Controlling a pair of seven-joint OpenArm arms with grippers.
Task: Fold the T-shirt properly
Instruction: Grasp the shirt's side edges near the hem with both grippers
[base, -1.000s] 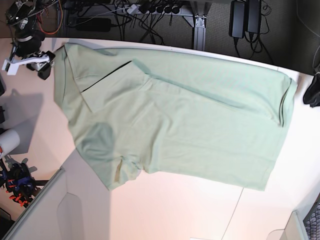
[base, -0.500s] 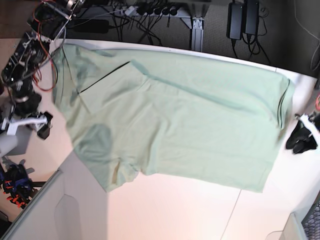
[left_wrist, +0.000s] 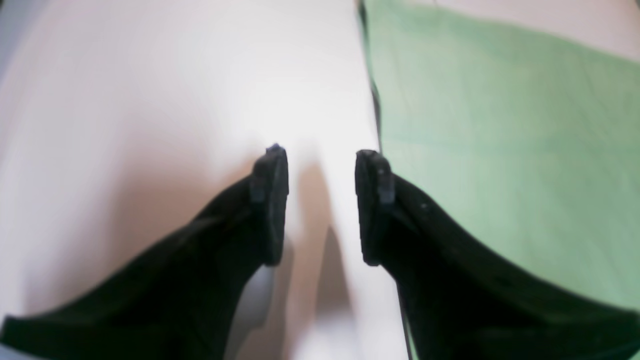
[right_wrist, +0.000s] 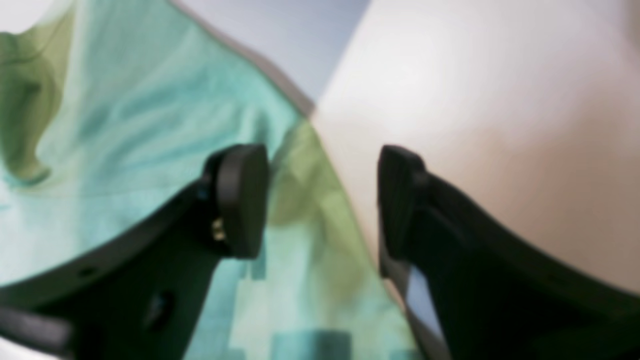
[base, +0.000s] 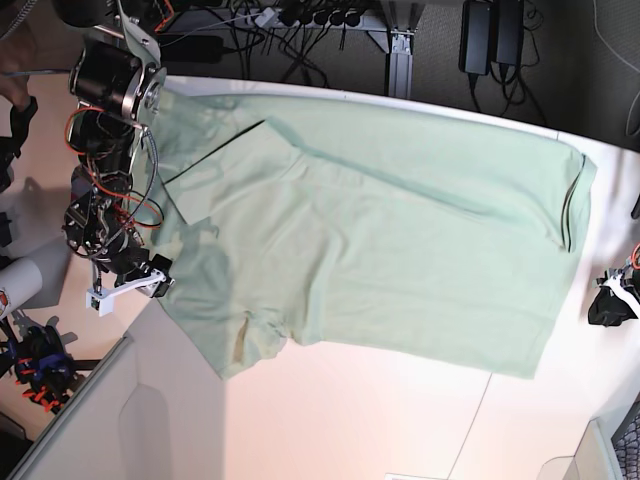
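L end effector (left_wrist: 320, 205): jaws apart, nothing between them, just bare white counter (left_wrist: 150, 100) under the gap. Its R-hand finger sits right at the hem edge of the T-shirt (left_wrist: 500, 140), over the cloth but can't tell if touching. In base view L end effector (base: 610, 305) is at far right edge, just off the shirt's bottom hem.

R end effector (right_wrist: 322, 200): jaws wide apart, released, not gripping anything. One finger over the fabric, the other over counter (right_wrist: 500, 100); shirt edge runs through the gap. Wrist view blurry, so contact w/ cloth unclear. In base view R end effector (base: 155, 280) is at the shirt's left edge, near the sleeve/shoulder area, arm w/ red wires above it.

T-shirt (base: 380, 230): pale mint green, spread mostly flat on counter (base: 380, 420), collar end toward left, hem toward right. One sleeve folded over top-left, lower-left sleeve slightly rumpled. Dark cables and power bricks behind the counter's far edge.
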